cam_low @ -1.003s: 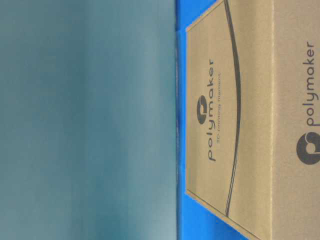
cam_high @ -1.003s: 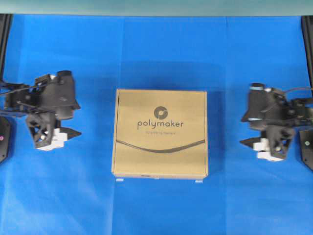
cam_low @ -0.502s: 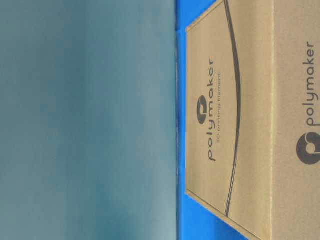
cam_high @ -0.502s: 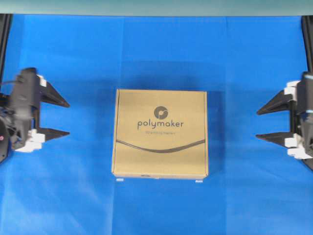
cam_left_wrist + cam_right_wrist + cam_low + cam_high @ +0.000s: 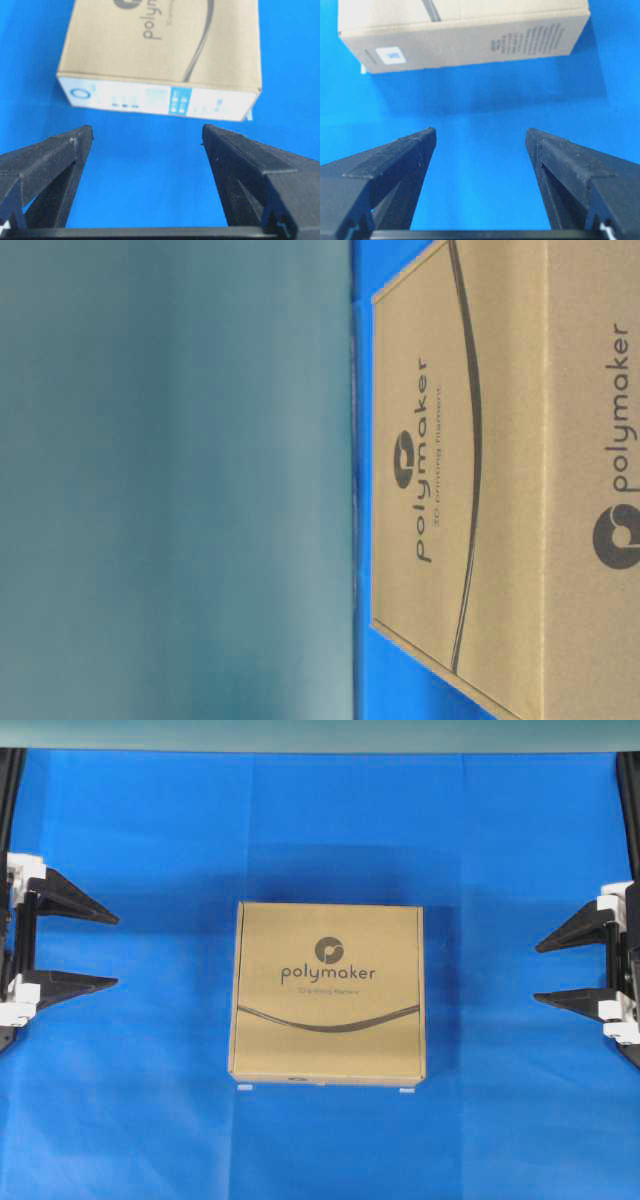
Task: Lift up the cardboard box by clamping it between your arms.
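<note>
In your left wrist view, the left claw (image 5: 147,137) fills the bottom of the frame with its two black fingers spread wide and nothing between them but blue desk (image 5: 150,175). Beyond the tips, in the upper part of the frame, lies the cardboard box (image 5: 165,50), its labelled white side turned toward you and well apart from the claw.

Your right wrist view matches it: the right claw (image 5: 480,135) is spread just as wide and empty, and the box (image 5: 465,35) sits in the upper part, showing a plain brown side with small print.

From overhead, the box (image 5: 328,990) lies flat in the middle of the frame, logo up, squared to the desk (image 5: 320,830). The left claw (image 5: 105,948) stands at the left edge and the right claw (image 5: 537,972) at the right edge, tips pointing inward, each facing one side of the box across open desk. That layout suits the task: the box is too wide for one claw, so you have to press on opposite sides with both arms.

The table-level view shows the box (image 5: 470,490) close up and turned sideways; whether it sits fully flat is hard to judge there, though it probably does.

Nothing touches the box yet, so your next job looks like closing in evenly from both sides.
</note>
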Motion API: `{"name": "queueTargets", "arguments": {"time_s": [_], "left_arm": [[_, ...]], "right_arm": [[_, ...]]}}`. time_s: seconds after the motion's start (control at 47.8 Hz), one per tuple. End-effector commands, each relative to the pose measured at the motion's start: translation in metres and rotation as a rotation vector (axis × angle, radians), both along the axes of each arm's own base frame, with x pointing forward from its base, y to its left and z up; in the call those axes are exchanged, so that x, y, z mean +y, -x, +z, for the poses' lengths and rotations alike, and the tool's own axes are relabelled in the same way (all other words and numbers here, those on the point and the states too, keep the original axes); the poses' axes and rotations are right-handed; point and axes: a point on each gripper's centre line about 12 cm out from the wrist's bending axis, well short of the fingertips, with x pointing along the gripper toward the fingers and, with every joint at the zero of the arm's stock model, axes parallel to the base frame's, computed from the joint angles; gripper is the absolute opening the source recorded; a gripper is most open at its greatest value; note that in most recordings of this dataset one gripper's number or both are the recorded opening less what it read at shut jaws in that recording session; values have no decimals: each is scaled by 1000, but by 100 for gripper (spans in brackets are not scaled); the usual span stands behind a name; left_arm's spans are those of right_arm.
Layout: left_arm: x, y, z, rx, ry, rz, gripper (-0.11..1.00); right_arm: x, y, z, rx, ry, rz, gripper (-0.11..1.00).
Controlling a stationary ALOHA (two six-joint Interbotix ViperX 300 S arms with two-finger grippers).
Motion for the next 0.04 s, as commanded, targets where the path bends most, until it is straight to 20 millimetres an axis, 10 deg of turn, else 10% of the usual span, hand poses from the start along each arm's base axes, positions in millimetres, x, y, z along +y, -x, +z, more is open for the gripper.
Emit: {"name": "queueTargets", "arguments": {"time_s": [0.0, 0.021], "left_arm": [[0, -3, 4, -12, -2, -2, 86], [0, -3, 3, -11, -2, -2, 86]], "right_arm": [[-1, -2, 3, -11, -1, -4, 100], [0, -2, 3, -12, -3, -5, 100]]}}
